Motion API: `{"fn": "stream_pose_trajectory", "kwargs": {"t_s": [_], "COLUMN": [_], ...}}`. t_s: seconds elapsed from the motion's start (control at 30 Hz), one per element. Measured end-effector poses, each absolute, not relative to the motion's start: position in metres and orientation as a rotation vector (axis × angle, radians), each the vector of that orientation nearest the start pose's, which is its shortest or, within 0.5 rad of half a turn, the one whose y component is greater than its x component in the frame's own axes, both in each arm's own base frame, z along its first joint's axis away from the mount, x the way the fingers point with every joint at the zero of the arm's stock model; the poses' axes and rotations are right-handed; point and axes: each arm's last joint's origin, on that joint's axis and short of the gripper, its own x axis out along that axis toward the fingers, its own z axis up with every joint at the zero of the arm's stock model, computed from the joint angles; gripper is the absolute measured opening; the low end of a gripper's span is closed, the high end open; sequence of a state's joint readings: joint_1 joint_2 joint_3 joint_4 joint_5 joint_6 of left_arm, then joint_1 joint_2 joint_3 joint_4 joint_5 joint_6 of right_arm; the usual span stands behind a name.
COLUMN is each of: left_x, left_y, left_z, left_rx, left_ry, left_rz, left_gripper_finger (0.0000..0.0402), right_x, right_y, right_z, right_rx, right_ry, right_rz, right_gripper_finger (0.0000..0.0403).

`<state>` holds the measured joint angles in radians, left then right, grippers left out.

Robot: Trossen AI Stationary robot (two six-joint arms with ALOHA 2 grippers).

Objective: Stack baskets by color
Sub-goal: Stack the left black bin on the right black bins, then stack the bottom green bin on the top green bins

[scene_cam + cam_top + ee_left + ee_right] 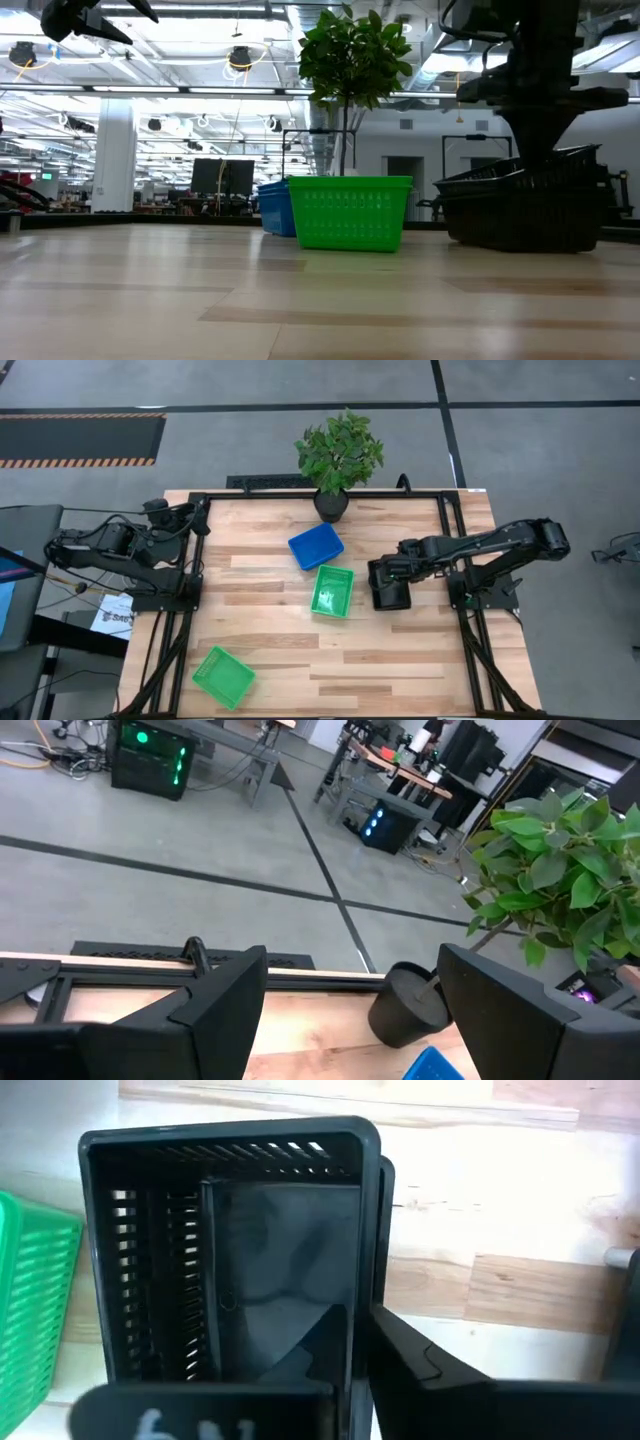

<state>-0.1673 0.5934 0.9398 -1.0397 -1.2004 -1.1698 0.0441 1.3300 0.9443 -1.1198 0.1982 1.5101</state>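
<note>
The left gripper (190,512) waited at the table's (280,660) far left edge with its jaws spread wide and holding nothing. A green basket (223,677) lay near the front left corner, a blue basket (316,546) sat just in front of the potted plant (340,455), and a second green basket (332,590) lay beside the blue one. At the right, the right gripper (385,582) had its fingers closed on the wall of the black baskets (391,592), which sat nested just beside that green basket.
</note>
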Motion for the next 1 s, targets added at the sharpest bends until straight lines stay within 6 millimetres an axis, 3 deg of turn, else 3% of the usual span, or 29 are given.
{"fn": "stream_pose_trajectory", "kwargs": {"t_s": [0.27,0.53,0.67,0.8,0.93,1.0], "left_x": [0.076,0.077,0.081,0.084,0.092,0.095], "left_y": [0.014,0.013,0.010,0.002,-0.011,-0.017], "left_z": [0.340,0.339,0.336,0.331,0.310,0.294], "left_rx": [-0.570,-0.580,-0.546,-0.562,-0.694,-0.781], "left_ry": [-0.020,0.030,0.199,0.446,0.716,0.869], "left_rz": [1.105,1.061,0.922,0.628,0.331,0.269], "left_gripper_finger": [0.0281,0.0281,0.0281,0.0281,0.0281,0.0281], "right_x": [0.212,0.204,0.206,0.215,0.222,0.226], "right_y": [0.001,-0.003,-0.003,0.000,0.000,0.000], "right_z": [0.229,0.245,0.251,0.256,0.256,0.255], "right_rx": [0.963,0.971,1.004,1.002,0.973,0.958], "right_ry": [1.081,0.961,0.891,0.825,0.803,0.800], "right_rz": [-1.139,-1.108,-1.042,-0.935,-0.874,-0.857], "right_gripper_finger": [0.0135,0.0210,0.0215,0.0210,0.0203,0.0199]}}
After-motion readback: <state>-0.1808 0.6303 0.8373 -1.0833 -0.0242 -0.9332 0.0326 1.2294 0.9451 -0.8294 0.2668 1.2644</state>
